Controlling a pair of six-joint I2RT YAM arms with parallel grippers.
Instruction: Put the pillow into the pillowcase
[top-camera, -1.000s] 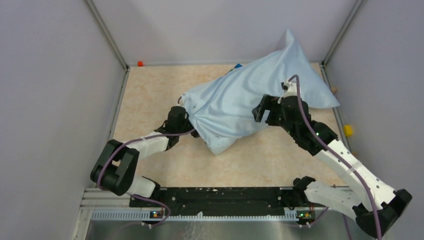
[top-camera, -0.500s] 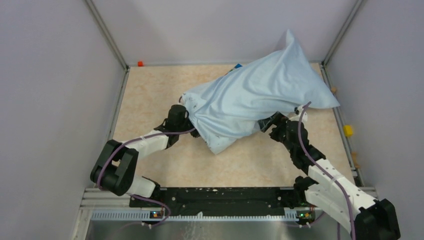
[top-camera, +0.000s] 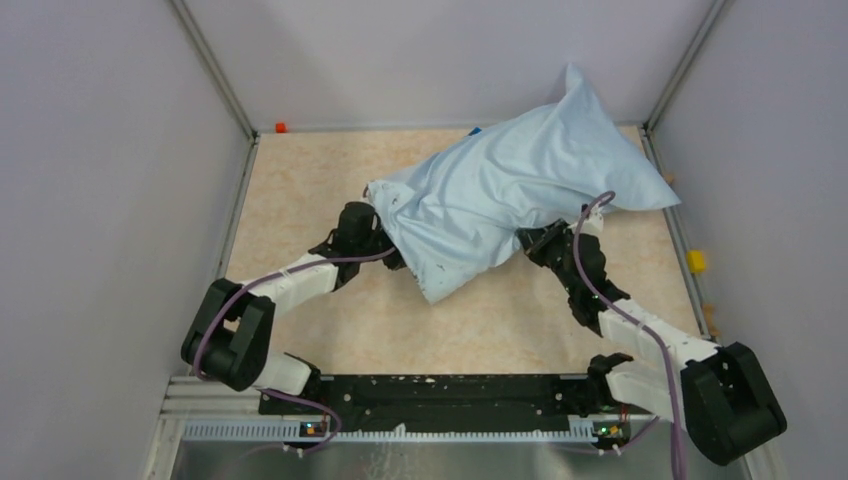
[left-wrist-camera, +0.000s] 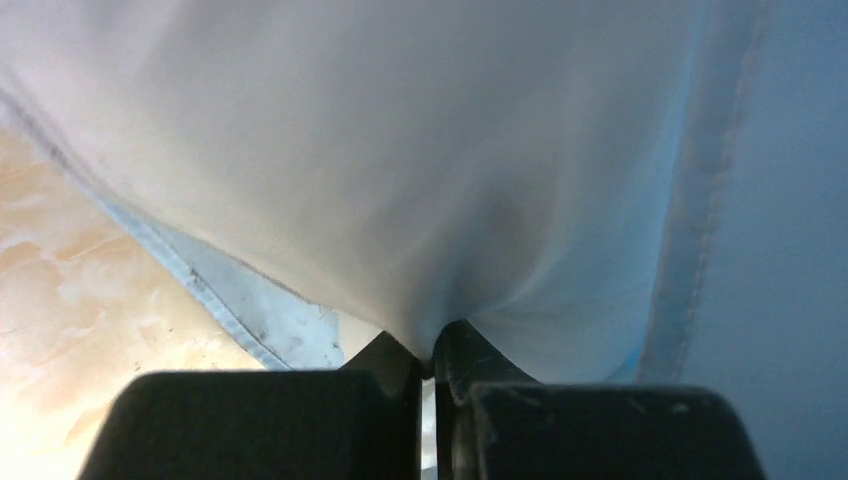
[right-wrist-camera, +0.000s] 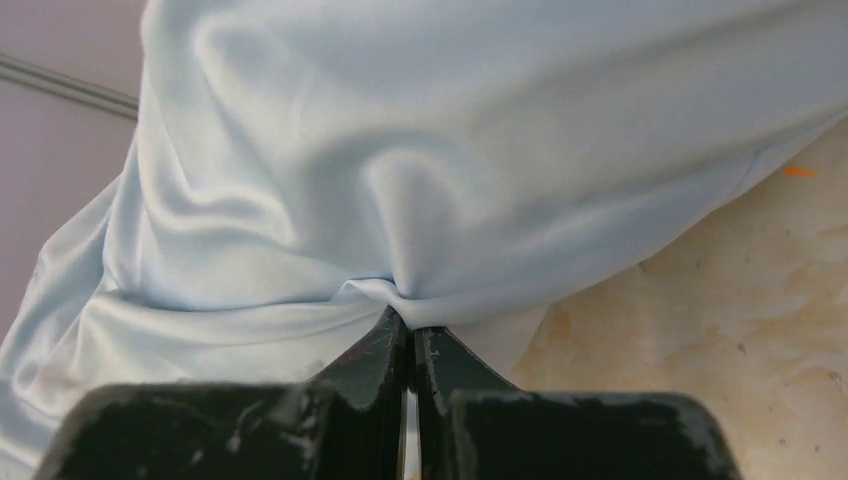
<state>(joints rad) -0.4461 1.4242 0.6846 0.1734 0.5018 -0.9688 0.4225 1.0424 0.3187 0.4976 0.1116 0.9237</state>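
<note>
The left gripper's (left-wrist-camera: 432, 350) black fingers are pressed together on a pinch of pale cloth at the mouth of the thin, wrinkled light-blue fabric pillowcase (top-camera: 500, 195). A stitched hem runs on either side of the pinch. Whether the near-white cloth in the pinch is the case or the stuffed off-white pillow cannot be told.

The right gripper's (right-wrist-camera: 410, 335) fingers are likewise closed tight, on a small fold of the light-blue cloth along the near long edge.

The pillowcase is loose and not filled out. It lies slantwise on the beige mottled tabletop (top-camera: 300, 200) toward the far right, with its far corner peaking against the back wall. From above, only blue cloth shows, and the pillow is covered.
</note>
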